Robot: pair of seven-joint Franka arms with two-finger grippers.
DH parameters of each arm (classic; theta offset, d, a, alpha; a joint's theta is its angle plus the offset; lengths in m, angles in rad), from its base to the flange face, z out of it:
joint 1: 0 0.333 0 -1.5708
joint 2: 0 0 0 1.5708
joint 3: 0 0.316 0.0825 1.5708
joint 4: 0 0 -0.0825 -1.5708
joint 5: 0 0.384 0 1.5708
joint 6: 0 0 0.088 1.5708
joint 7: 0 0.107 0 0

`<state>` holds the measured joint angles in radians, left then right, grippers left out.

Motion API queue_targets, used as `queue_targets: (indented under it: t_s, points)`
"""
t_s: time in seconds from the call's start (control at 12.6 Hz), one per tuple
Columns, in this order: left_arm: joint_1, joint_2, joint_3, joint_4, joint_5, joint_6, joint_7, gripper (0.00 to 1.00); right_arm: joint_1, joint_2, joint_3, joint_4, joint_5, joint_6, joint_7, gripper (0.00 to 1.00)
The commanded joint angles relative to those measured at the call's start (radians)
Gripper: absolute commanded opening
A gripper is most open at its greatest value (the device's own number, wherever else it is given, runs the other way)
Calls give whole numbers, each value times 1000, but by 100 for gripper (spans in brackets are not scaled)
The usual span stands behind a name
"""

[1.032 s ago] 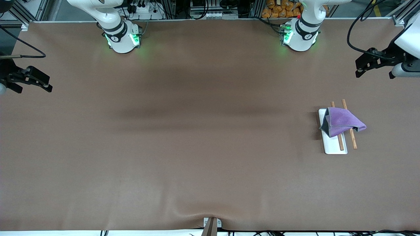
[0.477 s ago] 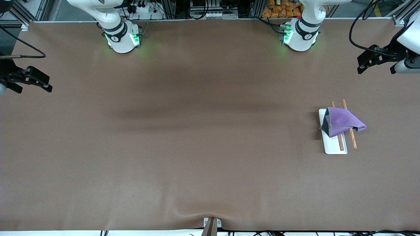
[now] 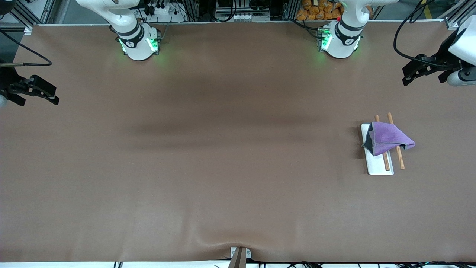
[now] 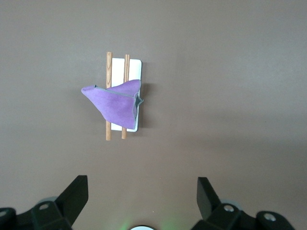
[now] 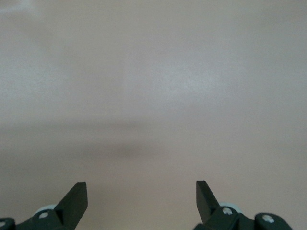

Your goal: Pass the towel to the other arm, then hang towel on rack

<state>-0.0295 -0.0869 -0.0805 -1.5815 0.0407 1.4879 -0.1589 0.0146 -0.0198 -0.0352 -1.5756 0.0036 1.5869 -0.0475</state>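
Observation:
The purple towel (image 3: pixel 388 138) with a dark grey edge lies draped over the two brown rods of the rack (image 3: pixel 379 167), whose white base rests on the table toward the left arm's end. Both also show in the left wrist view: the towel (image 4: pixel 115 103) and the rack (image 4: pixel 134 64). My left gripper (image 3: pixel 424 72) is open and empty, up in the air over the table's edge at the left arm's end, apart from the rack. My right gripper (image 3: pixel 35 93) is open and empty, waiting over the table's edge at the right arm's end.
The brown table mat (image 3: pixel 223 149) covers the whole table. The two arm bases (image 3: pixel 139 42) (image 3: pixel 340 41) stand along the table's back edge. A small bracket (image 3: pixel 240 255) sits at the table's front edge.
My left gripper drifted slightly, up and away from the rack, then a little back. The towel, rack and right arm have not moved.

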Motion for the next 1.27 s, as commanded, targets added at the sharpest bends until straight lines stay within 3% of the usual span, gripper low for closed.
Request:
queue_targets:
  t_s: [0.0,1.19]
  points:
    - [-13,-20,14,-15,-10,-11,-14,100,-24,9,15,20,-10,-7,-9,100]
    - [-17,-16,34,-3,-55,-12,53,100,-25,14,12,19,-8,-10,-9,100]
